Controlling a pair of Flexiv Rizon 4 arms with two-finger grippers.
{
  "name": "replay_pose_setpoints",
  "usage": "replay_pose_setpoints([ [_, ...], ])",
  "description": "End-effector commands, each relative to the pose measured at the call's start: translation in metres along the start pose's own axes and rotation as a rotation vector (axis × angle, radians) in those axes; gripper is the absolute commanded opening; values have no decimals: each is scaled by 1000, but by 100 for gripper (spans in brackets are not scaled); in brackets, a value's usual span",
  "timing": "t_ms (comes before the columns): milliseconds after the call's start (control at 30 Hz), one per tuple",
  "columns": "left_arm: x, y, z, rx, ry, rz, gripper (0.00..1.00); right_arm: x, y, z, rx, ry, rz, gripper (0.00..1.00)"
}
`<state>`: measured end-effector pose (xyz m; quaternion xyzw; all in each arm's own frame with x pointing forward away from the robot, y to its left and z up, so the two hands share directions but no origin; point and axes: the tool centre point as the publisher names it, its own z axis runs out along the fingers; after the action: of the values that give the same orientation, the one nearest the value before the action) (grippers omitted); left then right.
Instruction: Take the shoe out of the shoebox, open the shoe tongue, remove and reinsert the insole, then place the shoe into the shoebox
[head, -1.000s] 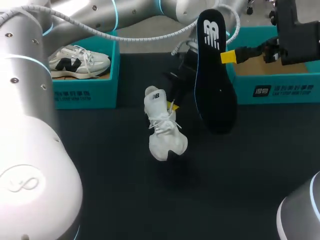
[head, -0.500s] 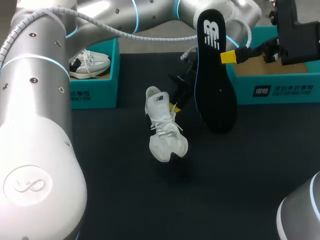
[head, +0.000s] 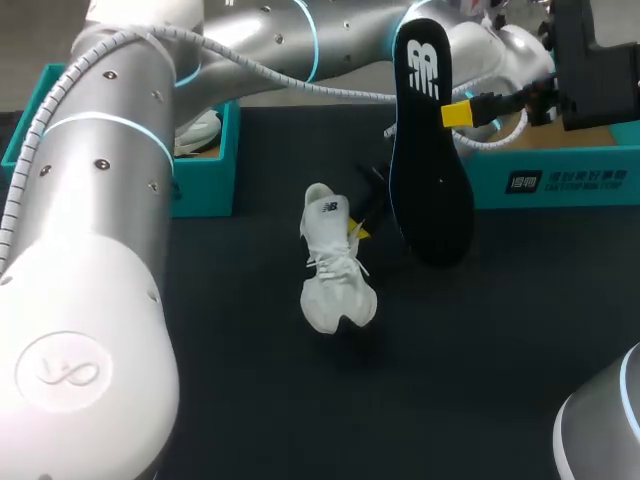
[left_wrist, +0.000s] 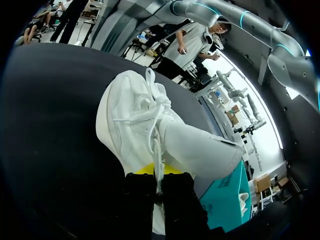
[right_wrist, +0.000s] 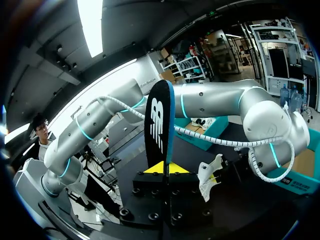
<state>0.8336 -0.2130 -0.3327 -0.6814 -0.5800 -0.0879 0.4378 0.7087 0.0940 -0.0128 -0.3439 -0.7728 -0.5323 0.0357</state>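
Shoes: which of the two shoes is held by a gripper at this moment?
The white shoe over the middle of the table, gripped by the left gripper. The other shoe lies in the left shoebox, mostly hidden behind the arm.

The shoe (head: 338, 290) is white cloth with cloth laces (head: 336, 262); the insole (head: 430, 170) is matt black and smooth. The tabletop (head: 250, 400) is matt black, the shoebox (head: 560, 180) teal card, the left arm (head: 110, 200) satiny silver.

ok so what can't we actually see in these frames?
- Head view: left shoebox contents, mostly covered by the left arm.
- Left wrist view: left gripper tips, largely buried under the white shoe; which part they pinch is unclear.
- All views: shoe's opening, hidden by its own upper.
- Head view: right shoebox interior, partly blocked by right gripper and insole.
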Motion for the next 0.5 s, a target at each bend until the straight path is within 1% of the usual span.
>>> replay_pose_setpoints([
  [33, -9, 3, 1, -10, 58, 3, 0, -1, 2, 3, 3, 0, 1, 0],
  [200, -19, 4, 5, -30, 107, -11, 0, -1, 2, 3, 3, 0, 1, 0],
  [300, -23, 4, 7, -52, 120, 3, 0, -1, 2, 3, 3, 0, 1, 0],
  [500, -31, 3, 12, -58, 135, 12, 0, -1, 2, 3, 3, 0, 1, 0],
])
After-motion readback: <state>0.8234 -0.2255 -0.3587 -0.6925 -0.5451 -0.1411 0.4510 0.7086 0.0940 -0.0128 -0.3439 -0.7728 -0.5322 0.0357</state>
